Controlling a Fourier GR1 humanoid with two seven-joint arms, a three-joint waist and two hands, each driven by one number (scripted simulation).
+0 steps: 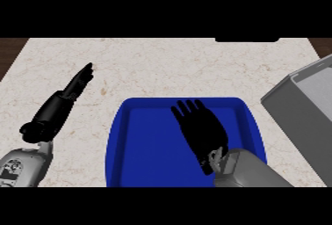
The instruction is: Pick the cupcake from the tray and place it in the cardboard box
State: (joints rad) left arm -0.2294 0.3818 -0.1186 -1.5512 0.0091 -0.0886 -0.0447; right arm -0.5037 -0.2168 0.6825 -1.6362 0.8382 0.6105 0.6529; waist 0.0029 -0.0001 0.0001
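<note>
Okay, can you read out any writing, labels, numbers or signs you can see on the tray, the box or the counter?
None: no readable text shows anywhere.
Blue tray: plain, no label or number.
Grey box at the right edge: plain walls, no print.
Counter: marbled pattern only.
Right robot hand, open over the tray, and left robot hand, open over the counter: plain black, no markings.
The cupcake is not visible, so any text on it cannot be checked.

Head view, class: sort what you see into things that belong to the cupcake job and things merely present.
Belonging to the job:
blue tray
grey box, at the right edge
right hand, open, fingers straight over the tray
No cupcake shows.

Merely present:
left hand, resting at the left
marble counter
</note>
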